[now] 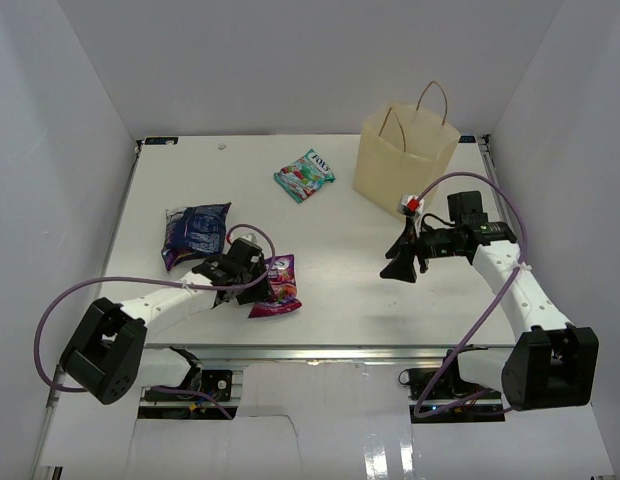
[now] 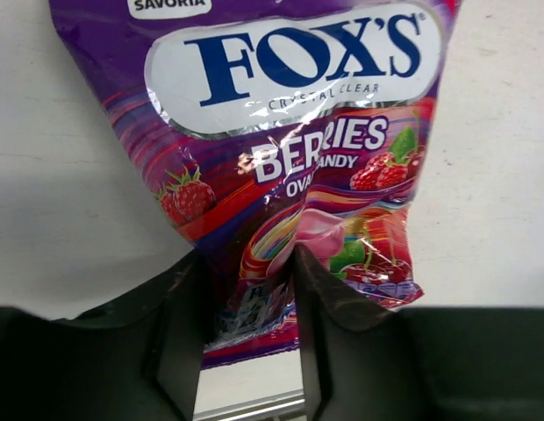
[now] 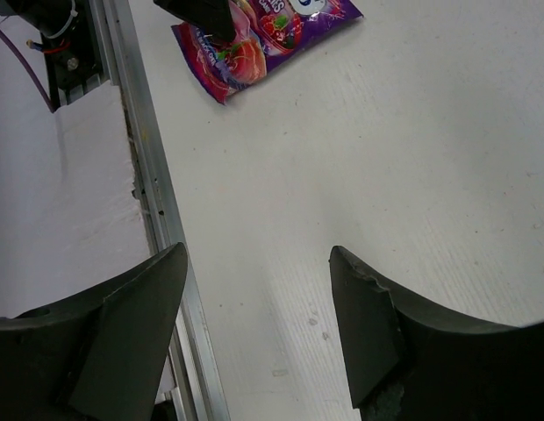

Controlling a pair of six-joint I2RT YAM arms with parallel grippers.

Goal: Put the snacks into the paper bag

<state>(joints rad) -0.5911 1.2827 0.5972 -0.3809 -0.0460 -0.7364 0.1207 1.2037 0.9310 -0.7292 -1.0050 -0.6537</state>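
The purple candy packet (image 1: 278, 287) lies on the table near the front edge. My left gripper (image 1: 254, 274) is closing on its lower end; in the left wrist view the fingers (image 2: 250, 259) straddle the crumpled edge of the packet (image 2: 289, 132). A dark blue packet (image 1: 195, 232) lies to its left and a teal packet (image 1: 304, 175) further back. The tan paper bag (image 1: 405, 150) stands upright at the back right. A tiny red block (image 1: 414, 204) sits on top of my right gripper. My right gripper (image 1: 402, 262) is open and empty over bare table (image 3: 257, 263). The other snacks are in view.
The table's metal front rail (image 3: 162, 219) runs down the left of the right wrist view. White walls enclose the table on three sides. The purple packet (image 3: 263, 35) and the left fingers show at the top of the right wrist view.
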